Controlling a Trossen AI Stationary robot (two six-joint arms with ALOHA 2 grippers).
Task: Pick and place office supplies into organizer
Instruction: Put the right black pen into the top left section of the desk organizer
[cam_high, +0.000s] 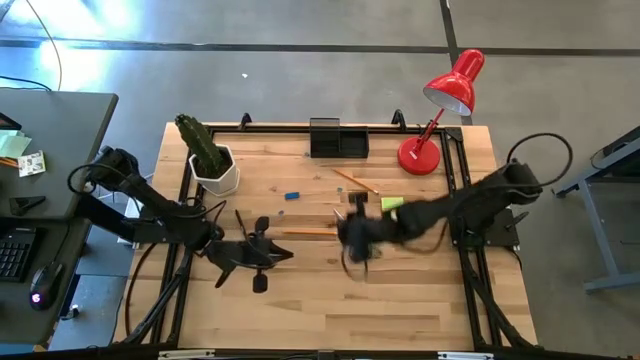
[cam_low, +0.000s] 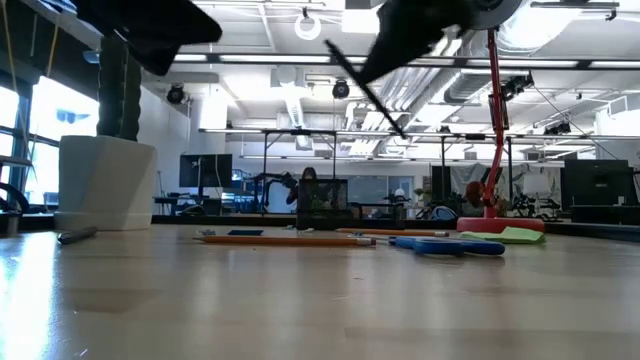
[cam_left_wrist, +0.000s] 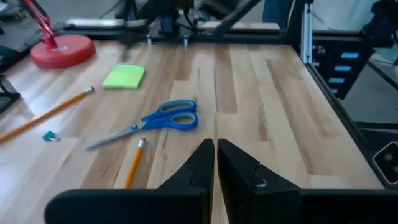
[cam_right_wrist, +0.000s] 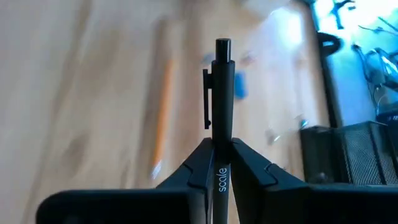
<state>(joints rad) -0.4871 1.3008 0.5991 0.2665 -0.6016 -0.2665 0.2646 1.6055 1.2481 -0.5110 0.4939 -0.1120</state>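
On the wooden surface (cam_high: 400, 300) the black organizer (cam_high: 338, 139) sits at the far edge; the right pincer (cam_right_wrist: 217, 163) clamps a dark pen (cam_right_wrist: 221, 93) above mid-surface, the left pincer (cam_left_wrist: 216, 163) closed, empty

The organizer (cam_high: 338, 138) sits at the table's (cam_high: 400, 300) far edge, between the potted cactus (cam_high: 210, 158) at its left and the desk lamp (cam_high: 437, 115) at its right. Before it lie a pencil (cam_high: 355, 181), the sticky-note pad (cam_high: 391, 204) and a small block (cam_high: 292, 195). In the right wrist view a pen (cam_right_wrist: 221, 93) stands clamped in the right gripper (cam_right_wrist: 219, 163), above the table's middle.
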